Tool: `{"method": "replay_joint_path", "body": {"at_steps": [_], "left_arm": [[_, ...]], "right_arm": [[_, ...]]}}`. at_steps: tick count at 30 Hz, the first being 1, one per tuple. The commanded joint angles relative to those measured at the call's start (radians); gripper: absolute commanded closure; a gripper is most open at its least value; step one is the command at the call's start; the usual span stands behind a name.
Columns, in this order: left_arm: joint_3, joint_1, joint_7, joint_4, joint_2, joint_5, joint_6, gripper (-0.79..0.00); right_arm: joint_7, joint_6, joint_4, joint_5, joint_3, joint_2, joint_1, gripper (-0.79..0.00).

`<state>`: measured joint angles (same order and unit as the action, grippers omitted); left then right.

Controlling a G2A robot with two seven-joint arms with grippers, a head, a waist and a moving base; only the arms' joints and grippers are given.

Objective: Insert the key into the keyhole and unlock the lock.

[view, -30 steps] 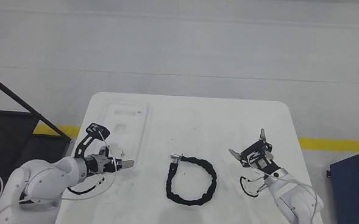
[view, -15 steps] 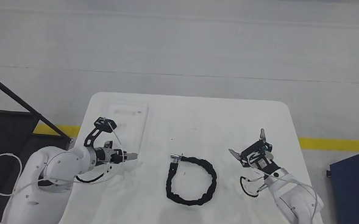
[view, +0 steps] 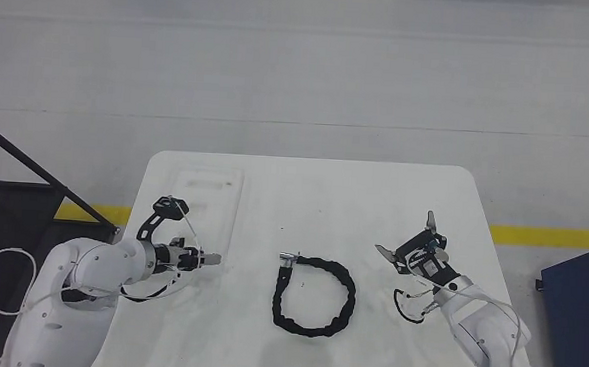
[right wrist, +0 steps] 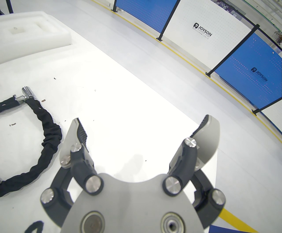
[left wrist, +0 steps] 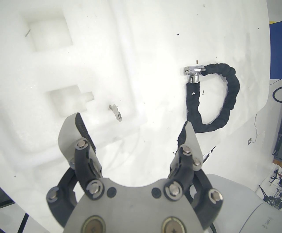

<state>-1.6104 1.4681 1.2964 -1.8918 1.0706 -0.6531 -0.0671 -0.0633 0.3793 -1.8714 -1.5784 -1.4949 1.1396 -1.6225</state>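
1. Left gripper (view: pixel 210 260) has edged toward the foam tray (left wrist: pixel 44 72), wide open and empty.
2. Key (left wrist: pixel 116 112) lies near the tray's corner; lock (view: pixel 314 295) sits on the bench (view: pixel 394 199).
3. Key pickup is in hand; next, straddle it. Right gripper (right wrist: pixel 143 123) is wide.

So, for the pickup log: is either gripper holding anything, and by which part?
Nothing is held. The left gripper and right gripper are open and empty; the small silver metal key lies on the white foam tray.

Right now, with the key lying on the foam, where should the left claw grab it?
Probably the wider end of the key, pinched from above across its edges: it lies flat on the foam tray, leaving the narrow end free for the lock.
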Motion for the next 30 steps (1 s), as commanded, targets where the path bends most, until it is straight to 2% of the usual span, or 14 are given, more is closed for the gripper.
{"method": "replay_joint_path", "body": {"at_steps": [1, 5, 10, 12, 14, 16, 18, 21, 23, 30], "left_arm": [[0.006, -0.004, -0.001, 0.006, -0.002, 0.004, 0.000, -0.536], [0.013, -0.014, 0.004, 0.014, -0.006, -0.004, 0.000, -0.511], [0.023, -0.034, 0.009, 0.030, -0.011, -0.006, 0.003, -0.536], [0.030, -0.041, 0.015, 0.034, -0.013, -0.005, 0.007, -0.511], [0.040, -0.051, 0.037, 0.047, -0.014, 0.017, 0.019, -0.505], [0.047, -0.074, 0.105, 0.076, -0.013, 0.107, 0.055, -0.526], [0.040, -0.112, 0.138, 0.093, -0.019, 0.080, 0.070, -0.585], [0.040, -0.151, 0.179, 0.106, -0.026, 0.058, 0.080, -0.560], [0.039, -0.165, 0.203, 0.104, -0.031, 0.037, 0.080, -0.508], [0.042, -0.175, 0.239, 0.081, -0.043, 0.007, 0.097, -0.529]], "right_arm": [[0.000, 0.000, 0.000, 0.000, 0.000, 0.000, 0.000, -0.785], [0.000, 0.000, 0.000, 0.000, 0.000, 0.000, 0.000, -0.785], [0.000, 0.000, 0.000, 0.000, 0.000, 0.000, 0.000, -0.785], [0.000, 0.000, 0.000, 0.000, 0.000, 0.000, 0.000, -0.785], [0.000, 0.000, 0.000, 0.000, 0.000, 0.000, 0.000, -0.785], [0.000, 0.000, 0.000, 0.000, 0.000, 0.000, 0.000, -0.785], [0.000, 0.000, 0.000, 0.000, 0.000, 0.000, 0.000, -0.785], [0.000, 0.000, 0.000, 0.000, 0.000, 0.000, 0.000, -0.785], [0.000, 0.000, 0.000, 0.000, 0.000, 0.000, 0.000, -0.785], [0.000, 0.000, 0.000, 0.000, 0.000, 0.000, 0.000, -0.785]]}}
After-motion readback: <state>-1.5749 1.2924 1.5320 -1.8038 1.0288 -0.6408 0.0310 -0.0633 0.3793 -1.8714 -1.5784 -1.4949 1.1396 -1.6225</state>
